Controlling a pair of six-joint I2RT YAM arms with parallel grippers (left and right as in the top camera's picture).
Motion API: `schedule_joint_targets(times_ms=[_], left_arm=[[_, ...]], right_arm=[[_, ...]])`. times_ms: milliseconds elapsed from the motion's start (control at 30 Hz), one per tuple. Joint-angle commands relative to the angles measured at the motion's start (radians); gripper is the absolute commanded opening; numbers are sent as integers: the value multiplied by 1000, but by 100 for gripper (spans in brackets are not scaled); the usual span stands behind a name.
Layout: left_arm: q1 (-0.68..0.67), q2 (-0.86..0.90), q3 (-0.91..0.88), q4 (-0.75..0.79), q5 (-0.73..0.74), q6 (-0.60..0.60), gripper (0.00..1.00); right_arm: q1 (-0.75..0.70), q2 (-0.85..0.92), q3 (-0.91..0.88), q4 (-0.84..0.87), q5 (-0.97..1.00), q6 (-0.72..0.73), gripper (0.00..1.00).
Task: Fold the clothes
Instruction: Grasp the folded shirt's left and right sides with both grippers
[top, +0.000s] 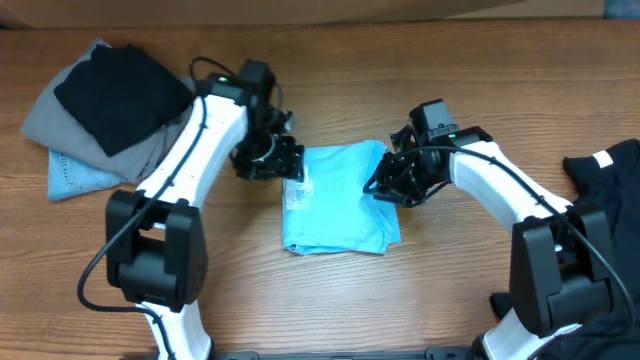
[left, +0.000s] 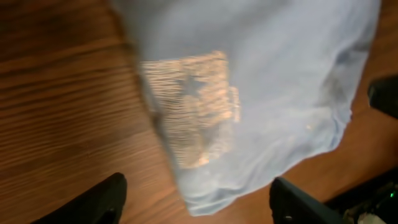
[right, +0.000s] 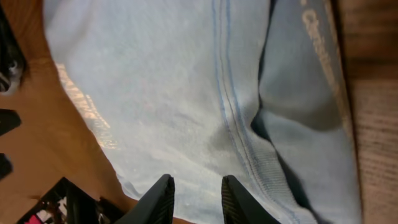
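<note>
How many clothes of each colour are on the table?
Blue: 2, the blue shirt in the middle and a blue cloth under the left pile
Grey: 1, a grey cloth in that pile
Black: 2, a black cloth atop that pile, a black garment at the right edge
Total: 5

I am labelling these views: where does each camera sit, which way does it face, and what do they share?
Overhead: above the table, facing straight down on the blue shirt; the left arm and right arm show.
Left wrist: on the left arm, facing down at the shirt's printed edge; its own dark fingers show, spread apart.
Right wrist: on the right arm, facing down at the shirt's seam; its fingers show below.
Shared: all show the blue shirt.
</note>
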Motion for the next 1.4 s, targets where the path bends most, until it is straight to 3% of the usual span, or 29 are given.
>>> schedule_joint_targets(times_ms=[0,133,200,300,500,667,933,1367], left_arm=[[35,-7,-48,27,9,-46,82],[58,-7,-117,140,111,-45,86],[59,-7,-136,184,133,-44,86],[55,-7,-140,184,133,-38,83],[54,-7,-140,179,126,-15,79],[54,-7,-144,180,122,-8,82],[54,-7,-205,222,138,-13,86],[42,7,-411,471,287,-177,99]], right_arm=[[17,-26,4,3,76,110,29],[25,-12,-30,16,76,148,27],[27,-11,-46,-4,26,167,22],[27,-11,-47,-68,-63,142,21],[28,-11,-52,-122,35,140,21],[29,-8,-56,-94,60,169,20],[31,-4,-134,99,67,196,21],[31,-4,-136,148,44,197,21]])
